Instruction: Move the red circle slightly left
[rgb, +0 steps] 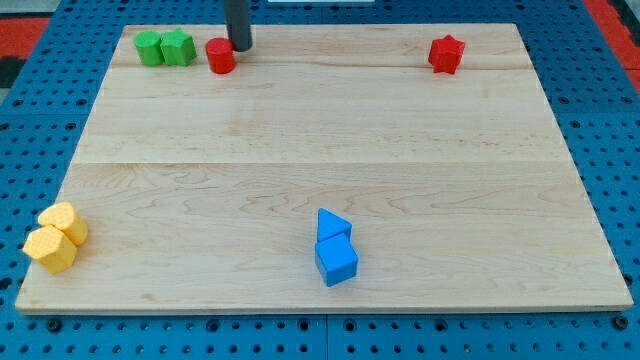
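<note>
The red circle (220, 56) is a short red cylinder near the view's top left of the wooden board (320, 130). My tip (240, 47) is the lower end of a dark rod that comes down from the view's top edge. It stands just right of the red circle, touching it or nearly so. Two green blocks (165, 47) sit side by side just left of the red circle, with a small gap between them and it.
A red star-shaped block (446, 54) sits at the view's top right. A blue triangle (332, 224) and a blue cube (337, 262) touch near the bottom middle. Two yellow blocks (55, 237) sit at the bottom left corner.
</note>
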